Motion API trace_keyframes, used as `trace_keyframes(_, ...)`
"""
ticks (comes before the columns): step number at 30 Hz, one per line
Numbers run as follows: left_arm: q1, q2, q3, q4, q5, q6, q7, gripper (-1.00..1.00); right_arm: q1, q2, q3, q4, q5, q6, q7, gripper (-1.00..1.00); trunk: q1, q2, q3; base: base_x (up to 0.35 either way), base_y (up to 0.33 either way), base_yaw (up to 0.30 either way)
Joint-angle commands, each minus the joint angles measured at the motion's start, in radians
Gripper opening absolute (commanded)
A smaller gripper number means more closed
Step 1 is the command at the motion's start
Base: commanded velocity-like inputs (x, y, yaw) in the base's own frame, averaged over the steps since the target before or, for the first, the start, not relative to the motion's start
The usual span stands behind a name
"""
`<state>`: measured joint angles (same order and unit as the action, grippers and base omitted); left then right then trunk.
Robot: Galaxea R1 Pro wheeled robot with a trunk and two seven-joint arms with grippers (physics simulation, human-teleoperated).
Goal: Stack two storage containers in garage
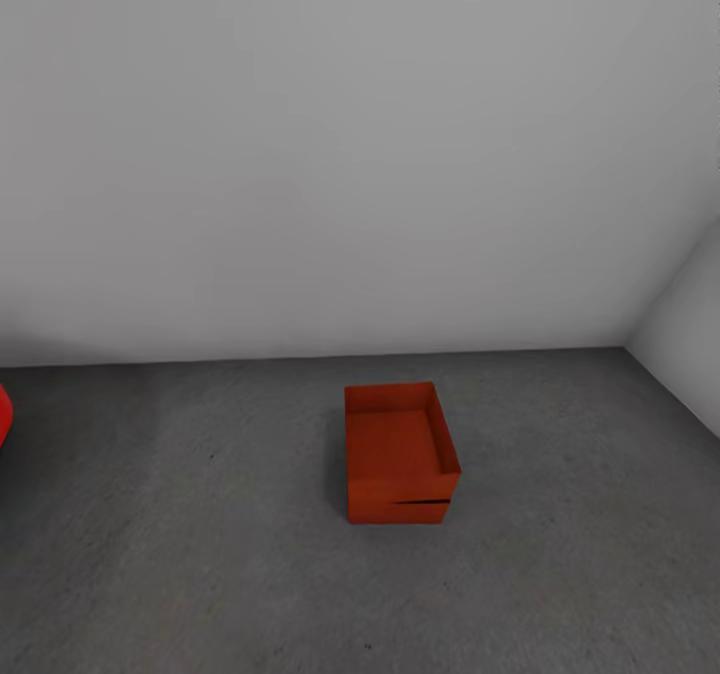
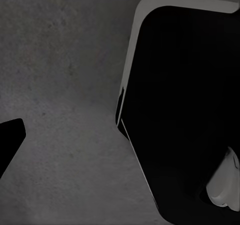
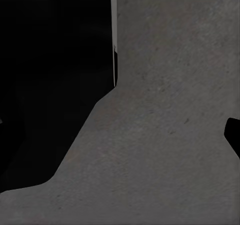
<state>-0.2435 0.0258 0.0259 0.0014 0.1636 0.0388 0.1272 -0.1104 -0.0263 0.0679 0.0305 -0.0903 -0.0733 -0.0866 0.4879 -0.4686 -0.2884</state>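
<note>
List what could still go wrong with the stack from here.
1. The upper container seems to sit slightly askew on the lower container: a dark gap shows between them at the front right, so a nudge might shift or tip it.
2. The stack stands on open concrete floor, with a red car edge at the left; a careless turn of the base might clip either.

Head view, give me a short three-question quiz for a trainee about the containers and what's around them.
1. True or false: the red-orange containers sit on wooden planks.
2. What shows at the left edge? A: a red shape. B: a black TV. C: a fireplace.
3. Fill in: the containers' top is ____, with no lid.
Key: 1 false, they sit on the grey floor; 2 A; 3 open.
</note>
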Motion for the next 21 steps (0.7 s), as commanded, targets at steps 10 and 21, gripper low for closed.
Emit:
trace_keyframes(10,-0.001,-0.002,0.002,0.000,0.005,0.003,0.002,1.00,-0.001,0.001,0.008,0.003,-0.009,-0.006,-0.001,1.00,0.000,-0.001,0.015,0.000,0.000,0.000)
trace_keyframes(21,-0.001,-0.002,0.002,-0.002,0.002,-0.098,0.003,1.00,-0.001,0.002,0.009,0.003,-0.009,-0.006,-0.001,1.00,0.000,-0.001,0.033,0.000,0.000,0.000)
